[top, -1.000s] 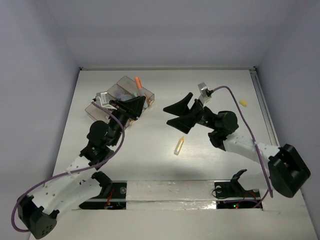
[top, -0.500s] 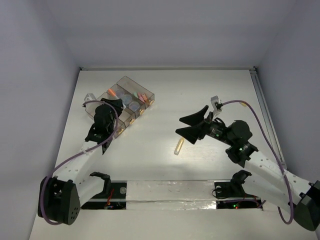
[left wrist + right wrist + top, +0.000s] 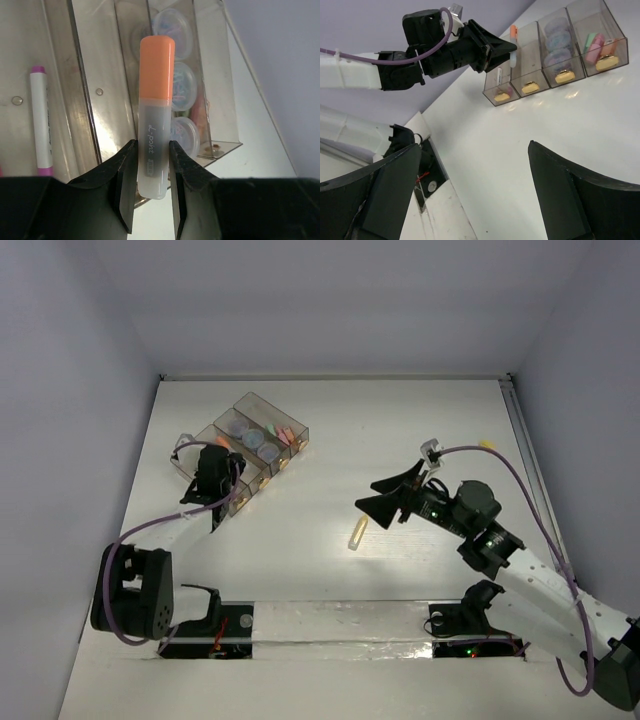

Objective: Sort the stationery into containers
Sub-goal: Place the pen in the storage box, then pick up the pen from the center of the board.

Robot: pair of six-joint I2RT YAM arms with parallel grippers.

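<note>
The left gripper [image 3: 151, 150], clamped on an orange-capped stick [image 3: 156, 100], has pulled toward the left edge, still above the containers [image 3: 82, 100] near the far-left corner. The right gripper [image 3: 384, 495], spread wide and empty, has retreated beside a yellow stick [image 3: 357, 532] lying mid-counter.

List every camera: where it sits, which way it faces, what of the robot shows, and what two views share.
Top external: above, behind the bases, looking down on the table; both arms show.
Left wrist: on the left arm, looking along the left gripper onto the containers; its fingers show.
Right wrist: on the right arm, facing the left arm and containers; the open right gripper fingers show.
Shared: both wrist views show the orange stick.
</note>
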